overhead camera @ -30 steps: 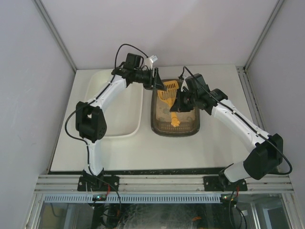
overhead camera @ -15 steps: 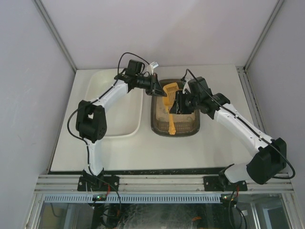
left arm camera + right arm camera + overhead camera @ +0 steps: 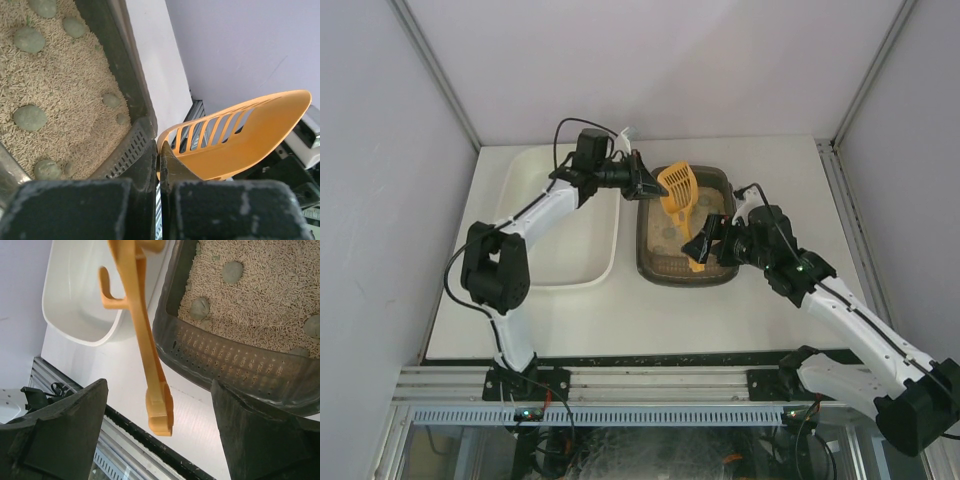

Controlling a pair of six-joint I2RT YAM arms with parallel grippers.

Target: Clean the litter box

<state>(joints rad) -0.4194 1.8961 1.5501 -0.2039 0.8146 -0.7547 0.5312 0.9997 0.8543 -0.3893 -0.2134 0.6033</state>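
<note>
You had the white tub [image 3: 565, 215] at left, the litter box [image 3: 660, 277] just beside it, the orange scoop [image 3: 678, 188] tilted over it, its rim pinched by your left gripper [image 3: 654, 188], your right gripper [image 3: 702, 246] gaping wide by the handle [image 3: 150, 365].

- A robotics lab cell is indicated.
- A white desk [image 3: 620, 315] is enclosed by plain panels [image 3: 650, 70].
- Aluminium rails [image 3: 660, 381] are seen along its near edge.
</note>
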